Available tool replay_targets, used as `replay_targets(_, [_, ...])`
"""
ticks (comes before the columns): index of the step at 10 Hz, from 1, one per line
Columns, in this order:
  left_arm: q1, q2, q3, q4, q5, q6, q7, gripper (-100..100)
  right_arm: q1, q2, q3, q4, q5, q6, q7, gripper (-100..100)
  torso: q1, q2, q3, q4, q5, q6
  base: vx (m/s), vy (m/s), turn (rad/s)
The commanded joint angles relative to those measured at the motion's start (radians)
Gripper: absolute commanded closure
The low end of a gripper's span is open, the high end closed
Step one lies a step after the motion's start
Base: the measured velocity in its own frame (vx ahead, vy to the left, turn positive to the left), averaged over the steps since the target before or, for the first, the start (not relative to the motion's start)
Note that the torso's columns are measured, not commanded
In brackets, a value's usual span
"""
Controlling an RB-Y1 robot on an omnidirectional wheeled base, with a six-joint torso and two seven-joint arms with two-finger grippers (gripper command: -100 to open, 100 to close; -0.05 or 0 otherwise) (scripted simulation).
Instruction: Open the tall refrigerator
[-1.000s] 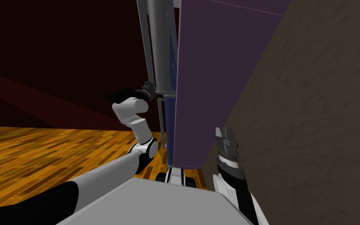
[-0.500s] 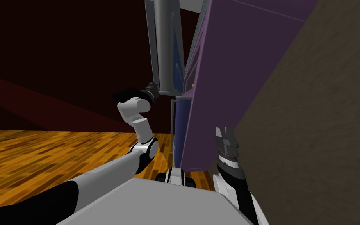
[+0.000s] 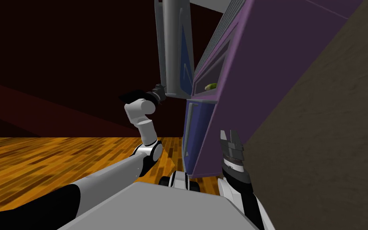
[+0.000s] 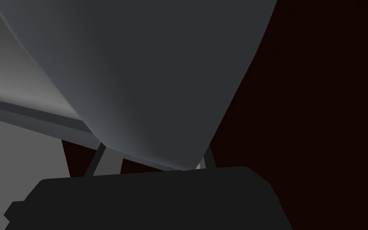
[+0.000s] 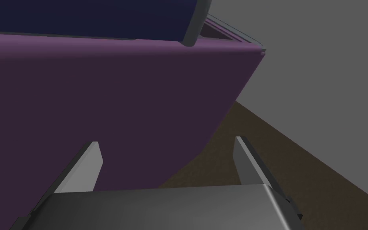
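Observation:
The tall refrigerator (image 3: 239,104) is a purple cabinet standing right in front of me. Its grey upper door (image 3: 174,48) is swung out from the body, while the dark blue lower door (image 3: 193,127) is closed. My left gripper (image 3: 161,91) is at the upper door's bottom corner. In the left wrist view the gripper (image 4: 154,153) is shut on the door's thick grey handle (image 4: 151,80), a finger pressing each side. A small green thing (image 3: 210,86) lies on a shelf inside. My right gripper (image 3: 229,137) hangs open low beside the purple side wall (image 5: 99,100), holding nothing.
A brown wall (image 3: 323,139) runs close along the refrigerator's right side, leaving a narrow gap where my right arm sits. A wooden floor (image 3: 39,163) stretches away to the left. Behind it stands a dark red wall (image 3: 59,60).
The upper door has swung farther out from the cabinet with my left gripper on its handle. The inside shelf and the green thing have come into sight. My head view has shifted.

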Motion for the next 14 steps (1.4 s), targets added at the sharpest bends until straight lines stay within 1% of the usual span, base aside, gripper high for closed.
replay_targets(1, [-0.021, -0.002, -0.010, 0.020, 0.030, -0.006, 0.016, 100, 0.000, 0.000, 0.000, 0.000, 0.000, 0.000, 0.000, 0, -0.004, 0.001, 0.002, -0.001, 0.000, -0.002, 0.041, 0.315, -0.048])
replay_targets(2, [-0.010, -0.003, -0.009, 0.013, 0.018, -0.006, 0.007, 100, 0.000, 0.000, 0.000, 0.000, 0.000, 0.000, 0.000, 0, -0.004, 0.003, 0.004, -0.001, 0.000, -0.002, 0.015, 0.165, -0.024])
replay_targets(3, [-0.031, 0.002, 0.011, 0.064, -0.019, -0.052, 0.004, 100, 0.000, 0.000, 0.000, 0.000, 0.000, 0.000, 0.000, 0, -0.010, 0.006, 0.009, -0.003, 0.001, -0.004, 0.004, 0.225, -0.255])
replay_targets(4, [-0.031, 0.002, 0.011, 0.068, -0.019, -0.052, 0.004, 100, 0.000, 0.000, 0.000, 0.000, 0.000, 0.000, 0.000, 0, -0.005, 0.003, 0.005, -0.001, -0.002, 0.001, 0.006, 0.291, -0.409])
replay_targets(5, [-0.050, 0.007, 0.032, 0.112, -0.058, -0.086, 0.000, 100, 0.000, 0.000, 0.000, 0.000, 0.000, 0.000, 0.000, 0, -0.006, -0.001, 0.002, -0.001, -0.003, 0.002, 0.029, 0.303, -0.358])
replay_targets(7, [-0.050, 0.007, 0.032, 0.122, -0.058, -0.096, 0.000, 100, 0.000, 0.000, 0.000, 0.000, 0.000, 0.000, 0.000, 0, -0.010, -0.006, -0.003, -0.002, -0.007, 0.004, -0.044, 0.303, -0.335])
replay_targets(8, [-0.070, 0.011, 0.052, 0.177, -0.097, -0.140, -0.005, 100, 0.000, 0.000, 0.000, 0.000, 0.000, 0.000, 0.000, 0, -0.017, -0.003, 0.002, -0.003, -0.007, 0.002, -0.015, 0.245, -0.320])
replay_targets(9, [-0.070, 0.011, 0.052, 0.177, -0.097, -0.140, -0.005, 100, 0.000, 0.000, 0.000, 0.000, 0.000, 0.000, 0.000, 0, -0.016, -0.006, -0.001, -0.003, -0.008, 0.004, -0.038, 0.290, -0.334])
replay_targets(10, [-0.089, 0.016, 0.072, 0.218, -0.137, -0.174, -0.009, 100, 0.000, 0.000, 0.000, 0.000, 0.000, 0.000, 0.000, 0, -0.014, -0.007, -0.003, -0.002, -0.008, 0.005, -0.038, 0.340, -0.361])
replay_targets(11, [-0.089, 0.016, 0.072, 0.231, -0.137, -0.184, -0.009, 100, 0.000, 0.000, 0.000, 0.000, 0.000, 0.000, 0.000, 0, -0.011, -0.009, -0.005, -0.002, -0.008, 0.006, -0.057, 0.328, -0.301])
replay_targets(12, [-0.089, 0.016, 0.072, 0.231, -0.137, -0.184, -0.009, 100, 0.000, 0.000, 0.000, 0.000, 0.000, 0.000, 0.000, 0, -0.014, -0.009, -0.005, -0.001, -0.009, 0.005, -0.080, 0.218, -0.278])
replay_targets(13, [-0.108, 0.020, 0.093, 0.280, -0.176, -0.225, -0.013, 100, 0.000, 0.000, 0.000, 0.000, 0.000, 0.000, 0.000, 0, -0.020, -0.005, 0.000, -0.003, -0.009, 0.004, -0.106, 0.285, -0.324])
replay_targets(14, [-0.108, 0.020, 0.093, 0.285, -0.176, -0.228, -0.013, 100, 0.000, 0.000, 0.000, 0.000, 0.000, 0.000, 0.000, 0, -0.014, -0.004, -0.001, -0.002, -0.008, 0.006, -0.117, 0.288, -0.396])
